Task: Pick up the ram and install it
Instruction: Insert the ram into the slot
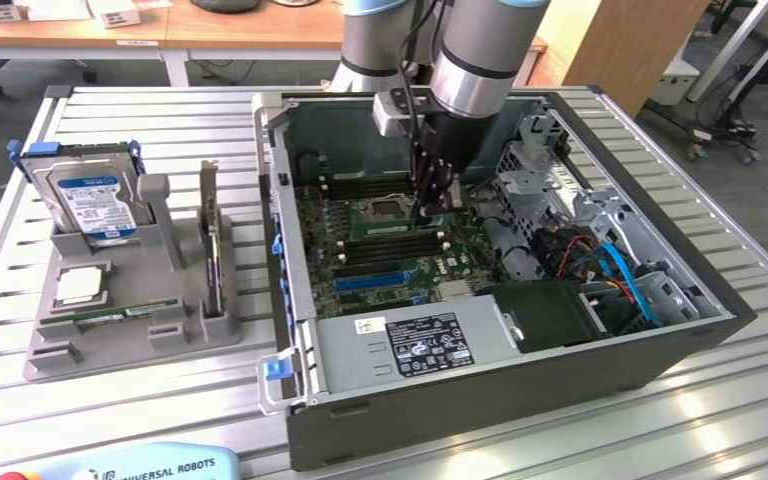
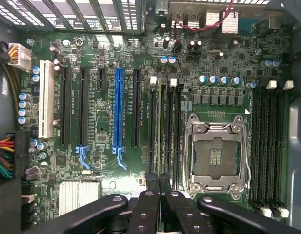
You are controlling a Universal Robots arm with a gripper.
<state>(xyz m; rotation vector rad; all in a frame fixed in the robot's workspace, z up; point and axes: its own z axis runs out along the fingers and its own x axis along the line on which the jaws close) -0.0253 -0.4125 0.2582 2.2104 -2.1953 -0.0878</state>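
The ram (image 2: 159,131) stands on edge along a memory slot, just beside the empty processor socket (image 2: 216,156). The end effector (image 2: 160,190) is clamped on its top edge, down inside the open computer case (image 1: 491,400) on the tabletop (image 1: 131,400).

Arm (image 1: 471,50) is cut off by exterior view's top edge. Gripper (image 1: 434,208) tips are hidden low inside PC case (image 1: 558,400). Wrist view: fingers (image 2: 145,214) run out of frame. Ram (image 2: 159,126) is seen edge-on, chips hidden; can't tell if it's gripped. PSU label (image 1: 418,345) txt is too small to read. Exterior view's bottom edge cuts pendant (image 1: 144,465).
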